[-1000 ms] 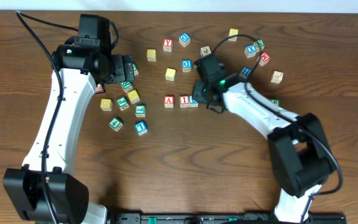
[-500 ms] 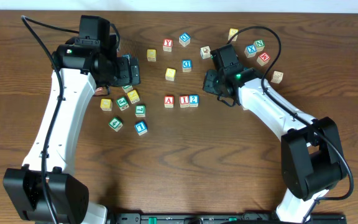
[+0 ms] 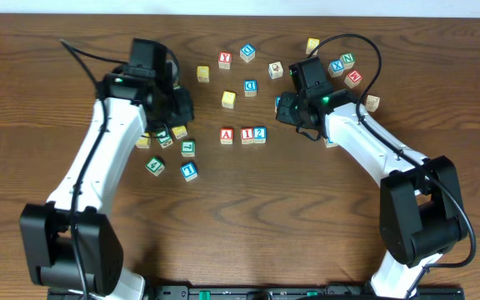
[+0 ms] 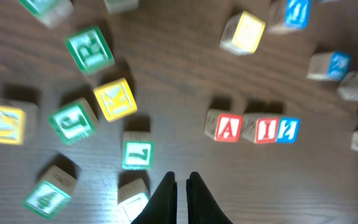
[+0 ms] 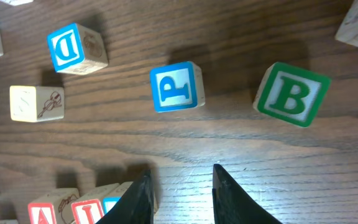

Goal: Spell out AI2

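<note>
The red-framed A, the red-framed I and the blue-framed 2 stand side by side in a row at mid table. The left wrist view shows the same row as A, I and 2. My left gripper hovers left of the row, and its jaws are shut with nothing between them. My right gripper hangs up and to the right of the 2, open and empty. Its left finger hides part of the 2.
Loose cubes lie around: a yellow K, green R and green L by the left gripper, and a blue P, green B and blue D by the right one. More cubes sit along the back.
My right gripper has drawn back up and to the right, leaving the 2 beside the I. The left gripper has gone from open to shut and its arm has shifted right.
</note>
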### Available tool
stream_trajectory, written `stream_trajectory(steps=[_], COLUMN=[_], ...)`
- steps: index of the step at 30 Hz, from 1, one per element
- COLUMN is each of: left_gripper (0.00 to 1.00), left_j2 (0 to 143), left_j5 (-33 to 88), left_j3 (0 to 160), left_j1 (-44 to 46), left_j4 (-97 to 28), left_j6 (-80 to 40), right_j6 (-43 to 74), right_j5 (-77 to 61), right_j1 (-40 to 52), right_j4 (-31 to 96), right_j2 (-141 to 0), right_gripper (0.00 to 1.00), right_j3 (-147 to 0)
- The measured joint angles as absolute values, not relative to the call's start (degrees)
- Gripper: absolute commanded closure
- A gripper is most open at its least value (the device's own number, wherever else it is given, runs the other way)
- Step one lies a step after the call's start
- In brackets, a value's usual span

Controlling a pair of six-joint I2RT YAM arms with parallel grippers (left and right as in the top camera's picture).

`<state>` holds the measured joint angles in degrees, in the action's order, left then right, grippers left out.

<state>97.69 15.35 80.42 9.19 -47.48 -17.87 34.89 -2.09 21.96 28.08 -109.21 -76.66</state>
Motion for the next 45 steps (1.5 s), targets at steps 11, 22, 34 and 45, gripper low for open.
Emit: stream_trajectory(steps=[11, 22, 34, 45], left_gripper=[0.93, 0.93, 0.93, 0.93], left_j2=[103.0, 111.6, 116.0, 116.0], left_j5=[15.4, 15.4, 15.4, 15.8], left_j3=[80.1, 80.1, 80.1, 80.0], left_j1=[10.8, 13.9, 15.6, 18.2], left_j4=[-42.5, -38.6, -36.8, -37.2], left_j6=[-18.9, -20.8, -22.7, -23.0], right_j6=[34.3, 34.2, 34.1, 34.1], right_j5=[-2.2, -2.2, -2.2, -2.2], right_j1=[22.0, 22.0, 22.0, 22.0], right_j4=[27.8, 27.8, 27.8, 27.8], right_j2=[-109.2, -109.2, -109.2, -109.2], right_gripper=[0.74, 0.74, 0.74, 0.74], right_j3=[-76.6, -76.6, -76.6, -76.6])
